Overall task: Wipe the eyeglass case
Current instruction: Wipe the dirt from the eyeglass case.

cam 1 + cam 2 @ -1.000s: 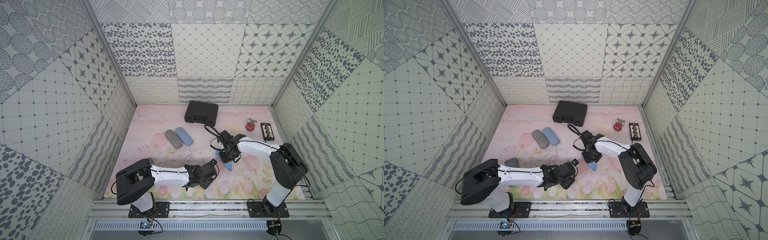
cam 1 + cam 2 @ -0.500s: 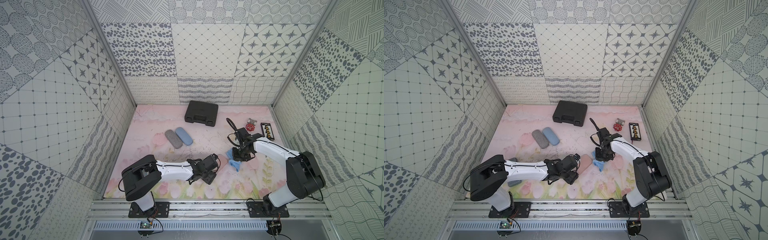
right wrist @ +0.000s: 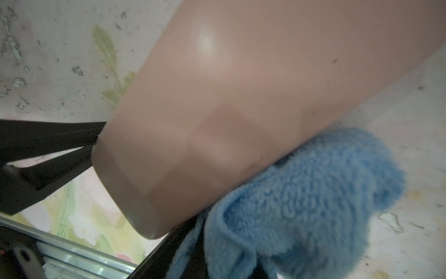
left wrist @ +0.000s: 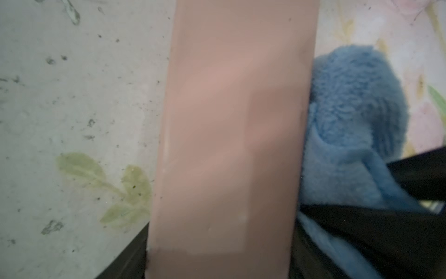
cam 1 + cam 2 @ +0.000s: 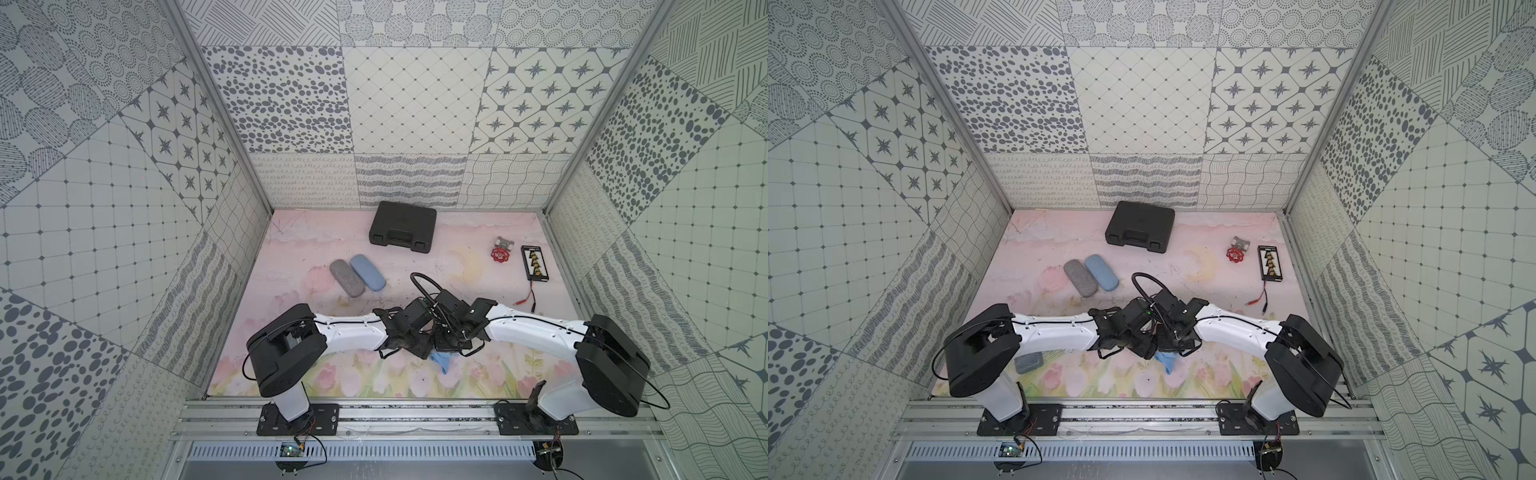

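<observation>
The left end effector [image 5: 415, 347] has its fingers closed partway around the pinkish-brown eyeglass case [image 4: 229, 135]. It holds the case by one end, near the front middle of the table [image 5: 291, 266], and the case looks to be resting on it. The right end effector [image 5: 451, 343] is squeezed tight on a fluffy blue cloth [image 3: 301, 198], and the cloth is pressed against one long side of the case. This looks like the rubbing part of the job. To do it well, the left arm should hold the case firm so it does not slip or twist. The right arm should slide the cloth along the whole side, pushing softly, not hard. After that, the case needs turning so the other sides get rubbed too. Part of the cloth hangs loose, so it might snag.
</observation>
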Action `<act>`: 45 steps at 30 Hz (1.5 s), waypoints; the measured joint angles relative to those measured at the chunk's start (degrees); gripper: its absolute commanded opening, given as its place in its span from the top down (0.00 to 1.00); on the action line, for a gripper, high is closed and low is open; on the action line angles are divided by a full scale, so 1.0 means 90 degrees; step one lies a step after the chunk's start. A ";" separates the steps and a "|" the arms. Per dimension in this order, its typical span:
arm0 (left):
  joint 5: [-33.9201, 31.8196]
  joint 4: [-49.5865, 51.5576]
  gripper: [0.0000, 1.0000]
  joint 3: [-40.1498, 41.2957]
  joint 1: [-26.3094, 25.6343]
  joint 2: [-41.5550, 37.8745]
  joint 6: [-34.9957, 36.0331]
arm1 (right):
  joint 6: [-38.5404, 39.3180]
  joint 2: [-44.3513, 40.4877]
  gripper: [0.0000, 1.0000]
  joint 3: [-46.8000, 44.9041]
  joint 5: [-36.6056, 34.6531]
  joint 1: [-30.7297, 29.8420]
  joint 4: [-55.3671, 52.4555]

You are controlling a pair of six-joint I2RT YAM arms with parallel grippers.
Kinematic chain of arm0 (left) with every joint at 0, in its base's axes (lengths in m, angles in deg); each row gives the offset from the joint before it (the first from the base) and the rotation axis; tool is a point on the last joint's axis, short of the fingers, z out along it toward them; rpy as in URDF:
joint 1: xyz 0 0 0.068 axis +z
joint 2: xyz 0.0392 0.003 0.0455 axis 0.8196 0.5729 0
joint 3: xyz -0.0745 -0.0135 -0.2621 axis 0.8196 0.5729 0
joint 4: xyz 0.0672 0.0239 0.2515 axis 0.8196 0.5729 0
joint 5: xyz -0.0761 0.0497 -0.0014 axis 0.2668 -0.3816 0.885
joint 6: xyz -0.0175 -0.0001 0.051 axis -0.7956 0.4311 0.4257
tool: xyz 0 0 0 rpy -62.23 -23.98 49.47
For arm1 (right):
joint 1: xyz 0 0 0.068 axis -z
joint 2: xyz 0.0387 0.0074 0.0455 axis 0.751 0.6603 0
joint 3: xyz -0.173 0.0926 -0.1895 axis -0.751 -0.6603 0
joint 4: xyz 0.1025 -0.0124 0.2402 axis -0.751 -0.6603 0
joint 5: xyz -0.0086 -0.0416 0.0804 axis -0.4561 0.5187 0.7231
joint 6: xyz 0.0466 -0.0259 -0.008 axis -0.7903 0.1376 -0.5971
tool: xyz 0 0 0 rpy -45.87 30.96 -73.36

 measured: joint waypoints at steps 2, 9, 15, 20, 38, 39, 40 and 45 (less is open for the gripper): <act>0.0049 0.0007 0.96 -0.0002 0.0017 -0.0002 0.0005 | -0.0015 0.0000 1.00 0.0000 0.0182 0.0158 0.0002; 0.0202 -0.0238 0.96 0.0180 0.0053 -0.0141 -0.0087 | 0.0573 -0.0015 1.00 -0.0053 0.0726 0.2212 0.0136; 0.1430 -0.0690 0.96 0.0595 0.0172 -0.0396 -0.0321 | 0.1477 0.0010 1.00 0.0461 -0.0338 0.3264 0.0024; 0.2676 -0.1314 0.97 0.1010 0.0512 -0.0476 -0.0867 | 0.1848 -0.0129 1.00 0.0359 -0.0993 0.3293 -0.0121; 0.5433 -0.3157 1.00 0.1627 0.1433 0.0262 -0.2268 | 0.0486 -0.0284 1.00 -0.1413 0.1081 0.2293 0.2594; 0.5549 -0.3162 1.00 0.1637 0.1460 0.0294 -0.2310 | 0.0440 -0.0284 1.00 -0.1479 0.1207 0.2193 0.2790; 0.5610 -0.3184 1.00 0.1637 0.1496 0.0323 -0.2387 | 0.0415 -0.0287 1.00 -0.1537 0.1392 0.2013 0.2934; 0.5865 -0.3101 1.00 0.1642 0.1727 0.0357 -0.2480 | 0.0437 -0.0374 1.00 -0.1768 0.1843 0.0923 0.3135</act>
